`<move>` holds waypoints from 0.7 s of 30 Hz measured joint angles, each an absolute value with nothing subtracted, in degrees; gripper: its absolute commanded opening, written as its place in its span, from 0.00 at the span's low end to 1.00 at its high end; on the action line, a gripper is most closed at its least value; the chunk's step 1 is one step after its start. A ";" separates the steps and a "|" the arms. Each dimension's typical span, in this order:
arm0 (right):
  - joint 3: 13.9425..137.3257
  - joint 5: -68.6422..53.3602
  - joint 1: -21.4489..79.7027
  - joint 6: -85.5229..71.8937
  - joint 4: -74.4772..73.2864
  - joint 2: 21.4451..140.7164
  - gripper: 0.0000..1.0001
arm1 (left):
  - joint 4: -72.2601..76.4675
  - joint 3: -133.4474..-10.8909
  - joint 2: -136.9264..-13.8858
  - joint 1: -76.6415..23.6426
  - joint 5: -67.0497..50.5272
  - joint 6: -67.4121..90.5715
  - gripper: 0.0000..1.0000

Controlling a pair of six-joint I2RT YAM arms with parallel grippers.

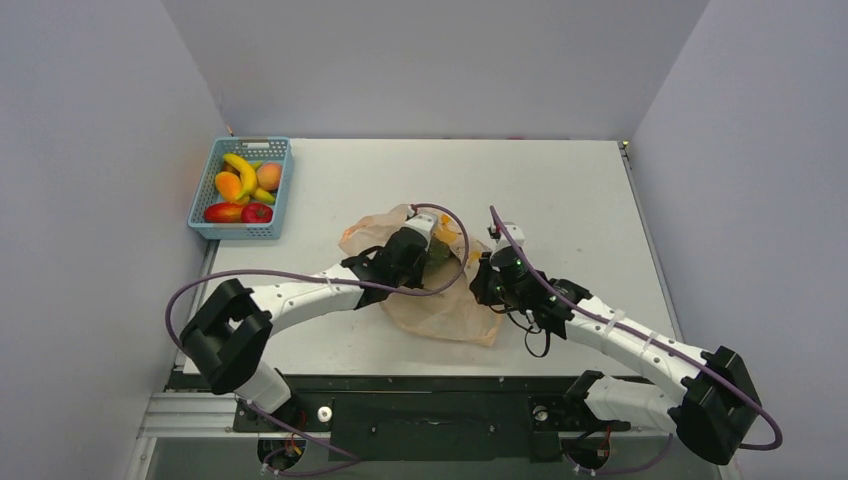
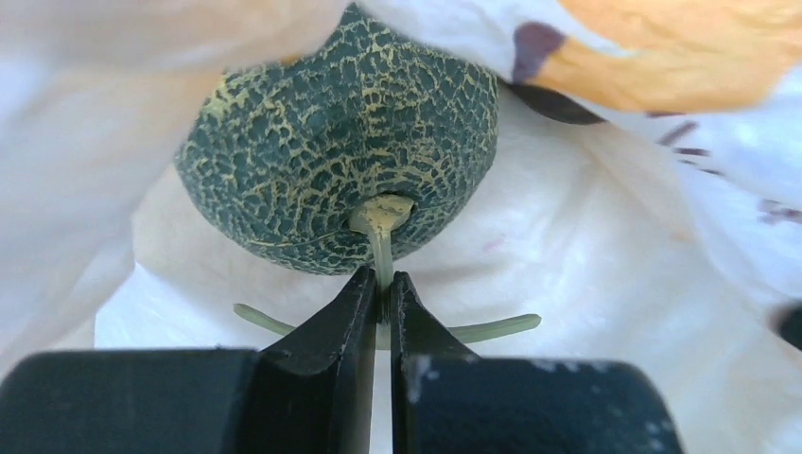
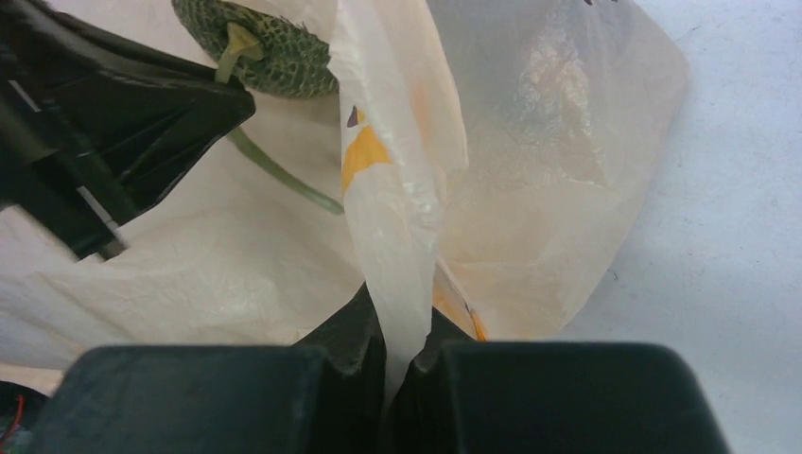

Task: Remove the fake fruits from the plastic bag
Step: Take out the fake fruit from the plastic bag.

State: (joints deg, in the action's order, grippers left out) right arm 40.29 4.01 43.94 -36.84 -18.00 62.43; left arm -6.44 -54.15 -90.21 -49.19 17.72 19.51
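Note:
The peach plastic bag (image 1: pixel 440 300) lies crumpled at the table's middle. My left gripper (image 1: pixel 432 243) reaches into its mouth and is shut on the pale stem (image 2: pixel 381 253) of the green netted melon (image 2: pixel 340 151), which rests inside the bag. The melon also shows in the right wrist view (image 3: pixel 270 52) at the top left, beside my left gripper's fingers (image 3: pixel 142 113). My right gripper (image 3: pixel 402 336) is shut on a fold of the bag's edge (image 3: pixel 397 189) and holds it up. In the top view my right gripper (image 1: pixel 487 272) is at the bag's right side.
A blue mesh basket (image 1: pixel 205 200) stands at the far left corner, holding a banana (image 1: pixel 243 170), an orange piece (image 1: pixel 268 176) and red pieces (image 1: pixel 257 212). Grey walls close in on both sides and behind.

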 measured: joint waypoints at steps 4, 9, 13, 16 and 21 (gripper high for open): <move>40.29 4.27 43.97 -36.73 -17.98 63.57 0.00 | -9.17 -54.15 -86.15 -48.47 12.43 23.75 0.00; 40.29 4.32 43.97 -36.62 -17.93 64.49 0.00 | -11.46 -54.24 -81.95 -47.18 7.07 28.21 0.00; 40.29 4.78 43.97 -36.47 -17.89 64.95 0.00 | -13.65 -55.07 -79.75 -46.87 3.29 31.00 0.00; 40.29 5.43 43.97 -36.32 -17.67 65.45 0.00 | -14.52 -55.13 -77.56 -46.81 0.08 32.71 0.00; 40.29 6.92 43.97 -36.23 -17.67 65.52 0.00 | -15.57 -55.13 -73.32 -46.81 -4.91 34.37 0.00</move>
